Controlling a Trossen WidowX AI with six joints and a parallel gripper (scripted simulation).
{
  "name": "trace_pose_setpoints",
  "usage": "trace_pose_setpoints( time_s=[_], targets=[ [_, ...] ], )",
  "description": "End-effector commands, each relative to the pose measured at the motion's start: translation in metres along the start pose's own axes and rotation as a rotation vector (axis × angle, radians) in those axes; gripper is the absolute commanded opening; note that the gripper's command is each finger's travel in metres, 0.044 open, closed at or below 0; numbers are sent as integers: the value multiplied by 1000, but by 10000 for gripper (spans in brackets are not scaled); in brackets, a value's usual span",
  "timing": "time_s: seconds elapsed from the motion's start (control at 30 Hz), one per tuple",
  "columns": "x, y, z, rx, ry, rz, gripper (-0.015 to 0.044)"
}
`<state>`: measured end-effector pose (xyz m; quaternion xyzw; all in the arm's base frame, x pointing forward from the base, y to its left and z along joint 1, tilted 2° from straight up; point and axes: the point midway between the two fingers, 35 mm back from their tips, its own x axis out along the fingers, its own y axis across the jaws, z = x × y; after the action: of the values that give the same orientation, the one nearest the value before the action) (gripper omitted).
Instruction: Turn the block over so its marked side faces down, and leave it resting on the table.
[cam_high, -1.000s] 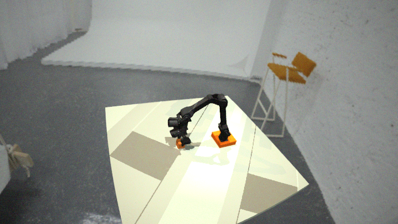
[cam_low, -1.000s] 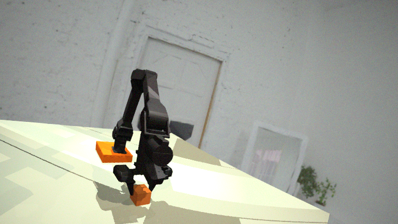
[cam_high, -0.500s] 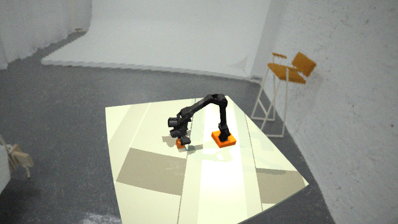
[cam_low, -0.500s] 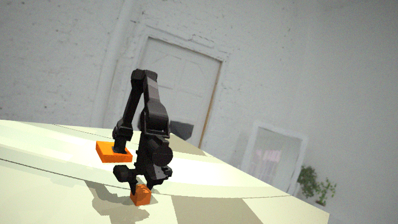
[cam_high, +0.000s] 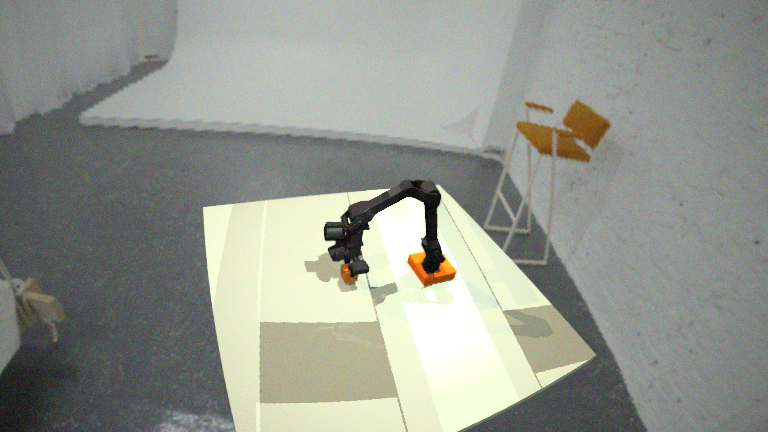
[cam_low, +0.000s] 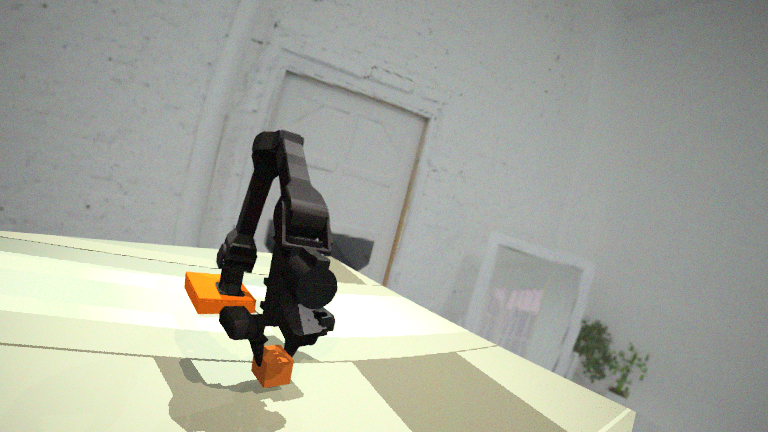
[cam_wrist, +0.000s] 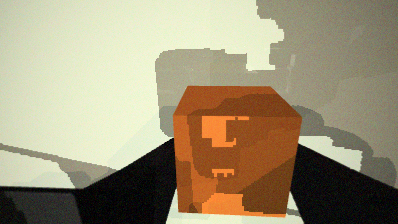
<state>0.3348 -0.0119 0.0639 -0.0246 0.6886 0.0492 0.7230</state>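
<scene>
Top view is showing the bench (cam_high: 300, 370) filling the middle of the room, pale cream with grey-tan patches and thin seams running across it. At about 2 o'clock from the bench, a chair (cam_high: 558, 140) with an orange seat is standing on thin white legs against the wall. In the exterior view a white door (cam_low: 349, 161) is sitting behind the arm, and a plant (cam_low: 609, 357) is showing at 4 o'clock near the frame edge.

On the bench, the arm (cam_high: 408, 199) is rising from its orange base (cam_high: 432, 269), arching over and reaching down toward 9 o'clock from that base. Its shadow is lying on the bench beside the wrist.

The tool (cam_low: 274, 346) is pointing down, with its two dark fingers standing about half open and pressing on opposite sides of the block (cam_low: 272, 366). It is gripping the block, not closing any further.

The block, a small orange cube, is sitting between the fingers at 9 o'clock from the base, well apart from it. In the exterior view its lower edge is appearing at or just above the bench, with its shadow right under it; whether it is touching is hard to tell. In the wrist view the block (cam_wrist: 235, 150) is filling the centre, mottled with shadow, and the marked side cannot be made out.
</scene>
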Motion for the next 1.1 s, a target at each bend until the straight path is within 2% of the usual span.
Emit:
trace_pose_setpoints(
  time_s=[0.0, 1.07],
  targets=[
    [-7, -1, 1, 3, -13, -4, 0],
    [-1, -1, -4, 2, -517, -5, 0]
  ],
)
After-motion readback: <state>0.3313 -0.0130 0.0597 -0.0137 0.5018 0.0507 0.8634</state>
